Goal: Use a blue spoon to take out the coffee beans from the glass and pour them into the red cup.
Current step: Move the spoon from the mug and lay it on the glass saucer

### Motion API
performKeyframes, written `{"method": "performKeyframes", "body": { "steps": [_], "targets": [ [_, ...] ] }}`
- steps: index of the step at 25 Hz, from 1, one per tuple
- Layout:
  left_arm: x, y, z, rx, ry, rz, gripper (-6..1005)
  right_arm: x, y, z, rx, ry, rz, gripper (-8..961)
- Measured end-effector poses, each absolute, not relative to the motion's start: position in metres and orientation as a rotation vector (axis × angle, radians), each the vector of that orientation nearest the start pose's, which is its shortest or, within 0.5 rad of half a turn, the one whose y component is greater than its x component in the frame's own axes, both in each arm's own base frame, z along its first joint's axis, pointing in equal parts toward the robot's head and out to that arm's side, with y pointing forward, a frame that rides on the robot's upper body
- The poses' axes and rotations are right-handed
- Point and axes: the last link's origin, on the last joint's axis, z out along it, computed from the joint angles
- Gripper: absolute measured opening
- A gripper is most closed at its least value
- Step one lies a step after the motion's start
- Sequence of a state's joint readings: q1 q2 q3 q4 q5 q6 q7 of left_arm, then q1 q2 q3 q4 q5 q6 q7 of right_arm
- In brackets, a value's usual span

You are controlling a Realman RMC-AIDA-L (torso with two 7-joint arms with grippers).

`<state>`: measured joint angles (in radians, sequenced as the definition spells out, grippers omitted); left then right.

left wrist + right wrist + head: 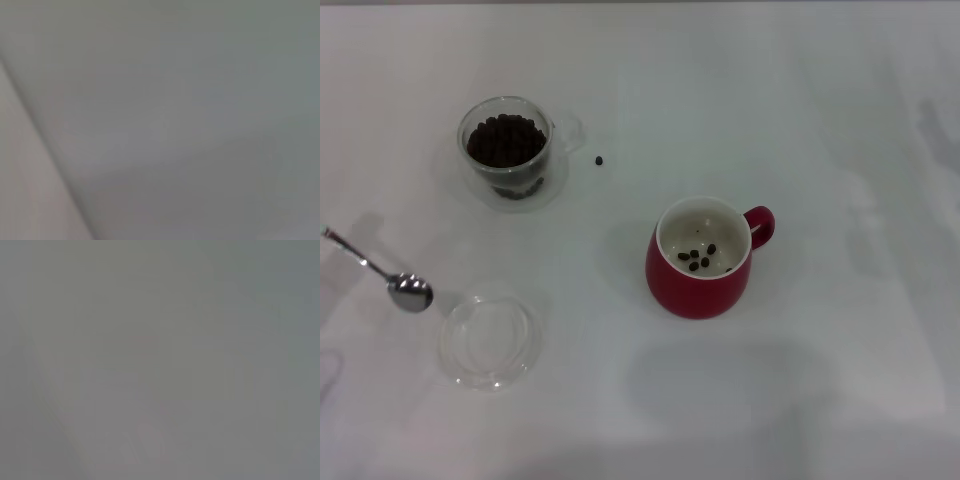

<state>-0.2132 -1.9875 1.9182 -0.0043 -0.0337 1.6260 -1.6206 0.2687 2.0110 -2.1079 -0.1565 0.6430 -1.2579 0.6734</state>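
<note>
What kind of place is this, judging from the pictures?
Probably a plain test bench rather than a real kitchen: a bare white table holds only a glass of coffee beans, a red cup, a spoon and a clear dish.

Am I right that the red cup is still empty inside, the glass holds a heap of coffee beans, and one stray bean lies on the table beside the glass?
Not quite. The head view shows the red cup with a few coffee beans on its cream bottom, so it is not empty. The rest holds: the glass holds a heap of beans, and one stray bean lies on the table beside it.
</note>
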Motion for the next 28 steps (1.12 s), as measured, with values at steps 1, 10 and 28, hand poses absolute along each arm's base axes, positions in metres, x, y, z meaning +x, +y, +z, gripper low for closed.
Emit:
{"method": "performKeyframes", "body": {
  "steps": [1,10,28],
  "targets": [
    [-0.367,0.216,0.016,1.952,2.155,2.064,135,0.380,0.281,0.027,-1.401,0.908,0.990,831],
    [-0.366,0.221,0.012,2.235,2.067,1.939,135,0.376,0.290,0.025,-1.417,0.912,0.992,832],
    [-0.352,0.233,-0.018,2.465,1.971,1.768,135,0.374,0.287,0.024,-1.408,0.931,1.024,831]
  ]
}}
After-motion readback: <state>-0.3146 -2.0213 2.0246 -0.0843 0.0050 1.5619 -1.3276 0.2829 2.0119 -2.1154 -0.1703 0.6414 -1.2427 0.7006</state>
